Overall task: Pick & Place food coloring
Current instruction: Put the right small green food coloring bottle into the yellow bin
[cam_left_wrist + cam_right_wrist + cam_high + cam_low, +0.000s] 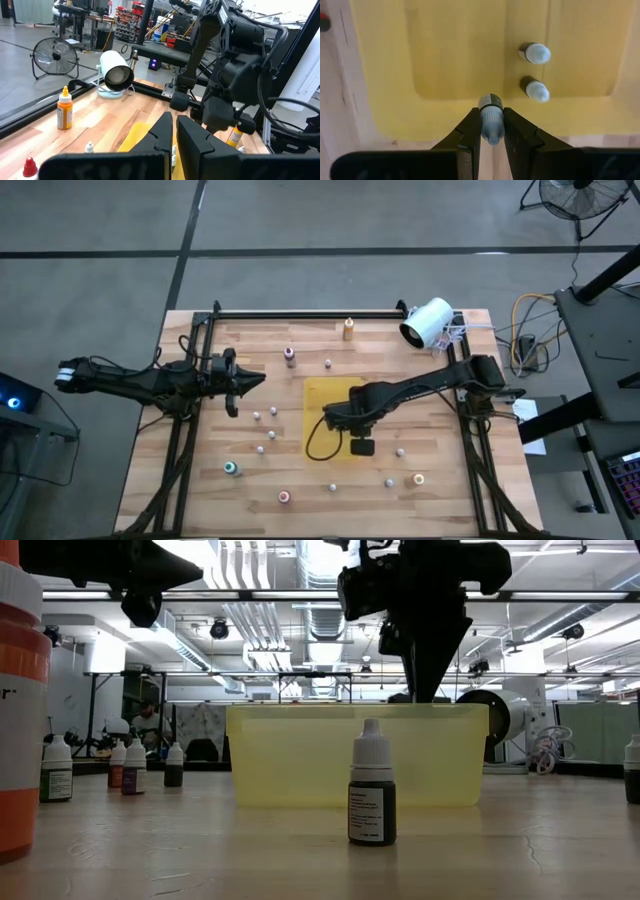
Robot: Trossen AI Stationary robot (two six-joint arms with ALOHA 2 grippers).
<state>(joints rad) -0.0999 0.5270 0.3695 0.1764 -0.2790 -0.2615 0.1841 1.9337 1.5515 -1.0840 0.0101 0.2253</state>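
High view overhead; low view table-level; both share yellow tray; wrist views close.

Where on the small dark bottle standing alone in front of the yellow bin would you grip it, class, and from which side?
Grip the bottle around its narrow white cap, coming straight down from above. It stands upright with nothing close beside it, and the right gripper already holds a similar bottle by the cap in just this way, above the yellow bin.

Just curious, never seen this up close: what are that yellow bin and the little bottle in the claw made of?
The yellow bin looks like translucent matte plastic: light glows through its walls. The little bottle in the right claw seems to be plastic with a ribbed white dropper cap; its body is too hidden to be sure. The table looks like light wood, with visible planks.
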